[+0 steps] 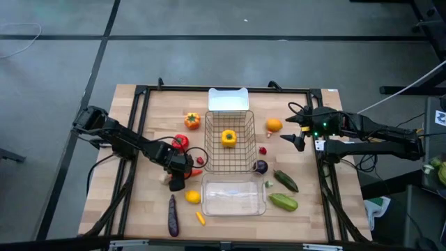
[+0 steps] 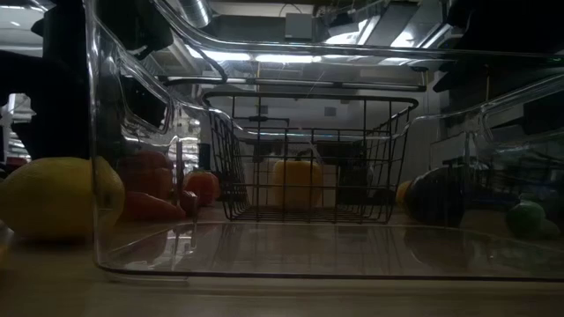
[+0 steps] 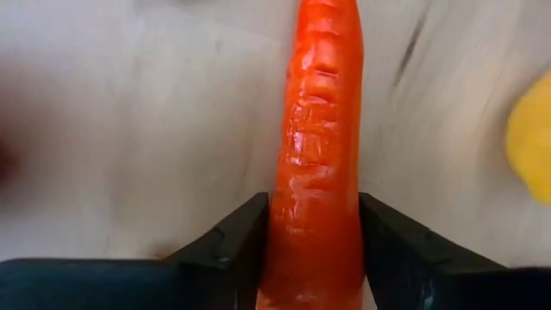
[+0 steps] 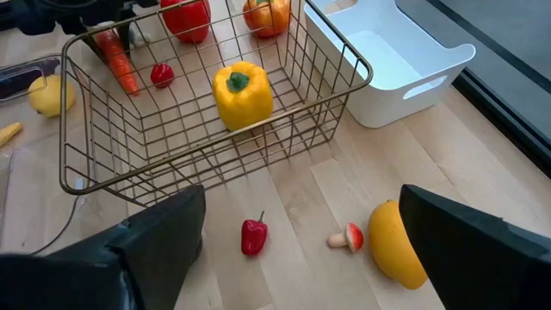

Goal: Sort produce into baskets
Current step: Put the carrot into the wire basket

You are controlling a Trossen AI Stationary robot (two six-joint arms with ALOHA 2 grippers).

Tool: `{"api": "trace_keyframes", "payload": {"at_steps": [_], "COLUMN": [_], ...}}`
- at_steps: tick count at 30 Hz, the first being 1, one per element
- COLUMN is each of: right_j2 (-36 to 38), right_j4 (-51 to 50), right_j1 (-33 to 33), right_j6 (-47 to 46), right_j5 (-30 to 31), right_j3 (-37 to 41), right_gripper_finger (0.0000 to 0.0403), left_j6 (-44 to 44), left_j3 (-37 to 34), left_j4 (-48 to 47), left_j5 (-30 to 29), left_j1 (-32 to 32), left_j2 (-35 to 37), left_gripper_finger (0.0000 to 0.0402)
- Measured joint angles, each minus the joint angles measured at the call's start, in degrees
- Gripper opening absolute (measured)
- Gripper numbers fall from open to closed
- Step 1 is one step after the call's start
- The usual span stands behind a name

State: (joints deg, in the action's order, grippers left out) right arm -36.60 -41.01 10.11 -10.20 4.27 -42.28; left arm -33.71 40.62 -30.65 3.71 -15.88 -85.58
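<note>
— Since sorting is the job, why is the left gripper (image 1: 182, 169) at eight o'clock from the wire basket (image 1: 245, 143) in the high view?
— It reaches the carrot (image 1: 197, 171) there. The left wrist view shows its jaws pressed against the carrot (image 3: 317, 155), clamping it.
— And the right gripper (image 4: 301, 250)?
— Spread wide, empty, beyond the basket's three o'clock side. No writing is readable.

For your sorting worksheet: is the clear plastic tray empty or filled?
Empty. The clear plastic tray shows only bare floor inside; the lemon lies outside it.
</note>
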Motion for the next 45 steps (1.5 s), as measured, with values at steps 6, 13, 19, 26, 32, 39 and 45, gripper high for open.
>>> {"api": "trace_keyframes", "payload": {"at_steps": [6, 13, 19, 26, 32, 39, 45], "right_j2": [0.0, 0.0, 0.0, 0.0, 0.0, 0.0, 0.0], "right_j4": [0.0, 0.0, 0.0, 0.0, 0.0, 0.0, 0.1], "right_j1": [0.0, 0.0, 0.0, 0.0, 0.0, 0.0, 0.0], "right_j6": [0.0, 0.0, 0.0, 0.0, 0.0, 0.0, 0.0], "right_j5": [0.0, 0.0, 0.0, 0.0, 0.0, 0.0, 0.0], "right_j3": [0.0, 0.0, 0.0, 0.0, 0.0, 0.0, 0.0], "right_gripper_finger": [0.0383, 0.0383, 0.0383, 0.0383, 0.0383, 0.0383, 0.0383], "left_j6": [1.7, 7.5, 12.1, 15.1, 15.3, 17.8, 22.3], "left_j3": [1.3, 5.5, 10.8, 16.4, 22.7, 31.0, 36.3], "left_j4": [-0.4, -4.3, -17.6, -26.1, -34.6, -46.1, -46.5], "left_j5": [4.7, 6.2, 6.2, 6.2, 6.1, 6.1, 4.1], "left_j1": [0.0, 0.0, 0.0, 0.7, 2.3, 4.2, 6.4], "left_j2": [0.0, 0.0, 0.0, 0.0, 0.0, 0.1, 0.1], "left_gripper_finger": [0.0167, 0.0158, 0.0164, 0.0165, 0.0166, 0.0166, 0.0166]}}
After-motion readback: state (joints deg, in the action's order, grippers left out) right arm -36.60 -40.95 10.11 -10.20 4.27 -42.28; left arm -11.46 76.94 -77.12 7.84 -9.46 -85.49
